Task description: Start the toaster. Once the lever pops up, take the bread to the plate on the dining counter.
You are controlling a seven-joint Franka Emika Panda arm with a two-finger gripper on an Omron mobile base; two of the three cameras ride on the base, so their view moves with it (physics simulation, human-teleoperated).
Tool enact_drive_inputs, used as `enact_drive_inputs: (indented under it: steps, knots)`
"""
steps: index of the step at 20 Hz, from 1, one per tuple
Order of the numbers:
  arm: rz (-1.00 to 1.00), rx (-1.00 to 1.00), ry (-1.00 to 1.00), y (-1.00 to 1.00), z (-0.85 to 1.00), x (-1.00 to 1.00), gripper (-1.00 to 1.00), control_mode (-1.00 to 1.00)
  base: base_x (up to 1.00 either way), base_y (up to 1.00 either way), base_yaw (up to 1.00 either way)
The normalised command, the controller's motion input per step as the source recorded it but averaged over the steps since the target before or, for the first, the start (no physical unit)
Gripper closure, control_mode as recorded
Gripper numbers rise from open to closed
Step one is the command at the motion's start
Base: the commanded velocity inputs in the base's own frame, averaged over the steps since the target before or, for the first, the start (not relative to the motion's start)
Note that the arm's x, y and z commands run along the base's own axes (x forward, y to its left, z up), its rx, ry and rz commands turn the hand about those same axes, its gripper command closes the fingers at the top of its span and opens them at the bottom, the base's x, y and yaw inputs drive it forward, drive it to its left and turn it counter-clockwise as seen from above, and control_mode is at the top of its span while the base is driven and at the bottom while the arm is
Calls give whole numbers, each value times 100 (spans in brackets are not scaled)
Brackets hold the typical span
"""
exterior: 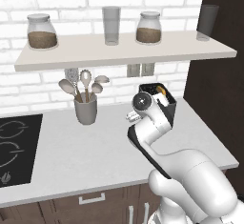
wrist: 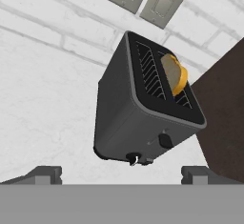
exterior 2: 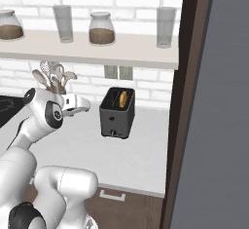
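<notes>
The desk [exterior: 95, 156], a white-topped surface along the brick wall, occupies the middle and lower left of the left base view, with a black cooktop [exterior: 14, 144] at its left edge and a shelf [exterior: 124, 51] of jars and glasses above. The toaster [exterior 2: 117, 112] stands near the centre of the right base view, at the back of the desk below two wall outlets [exterior 2: 118, 72]. In the left base view it is partly covered by the arm. A grey utensil cup [exterior: 86, 107] stands well apart from it, toward the left.

The bread [wrist: 174, 73] sits upright in one slot, at the upper right of the hand view, its top clear of the slot. The lever [wrist: 165, 139] is seen as a small dark tab on the toaster's narrow face, above a small knob [wrist: 134, 158] at the base.

The end effector [wrist: 122, 176] is held short of the toaster, wide open and empty; its two tips appear at the lower left and lower right of the hand view.

The step in hand is judged to be starting the toaster. For a clean press, the lever is best approached from above, with one fingertip set on the tab and pushed straight down along its slot. Sideways force is to be avoided, since the light toaster may slide or tip. The knob is not to be mistaken for the lever.
</notes>
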Motion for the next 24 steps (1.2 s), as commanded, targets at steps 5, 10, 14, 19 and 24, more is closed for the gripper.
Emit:
enact_drive_inputs:
  steps: [5,10,14,19,24]
  knots:
    - [0,0,0,0,0,0,-100,-100,0,0,0]
    - [0,0,0,0,0,0,-100,-100,0,0,0]
    - [0,0,0,-1,0,0,-100,-100,0,0,0]
    - [0,10,0,-19,4,0,-100,-100,0,0,0]
    - [0,20,-4,-38,28,0,-100,-100,0,0,0]
